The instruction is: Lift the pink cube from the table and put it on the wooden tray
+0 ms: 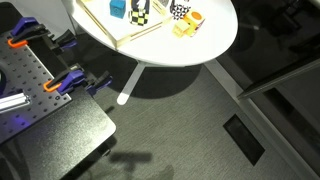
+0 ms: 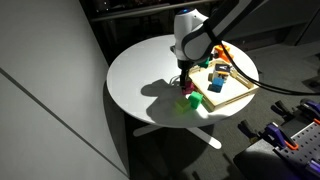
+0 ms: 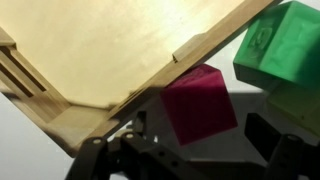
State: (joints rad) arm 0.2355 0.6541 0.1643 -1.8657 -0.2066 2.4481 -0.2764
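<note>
no readable text, labels or numbers anywhere, except what looks like a character on a green block.

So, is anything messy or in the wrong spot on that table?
Nothing is spilled or broken. The only odd bit is that the pink cube and a green block sit on the white table, just outside the edge of the wooden tray, while the blue cube sits on the tray.

The wooden tray [image 3: 120, 50] is pale matt wood; the pink cube [image 3: 200, 103] looks smooth.
</note>
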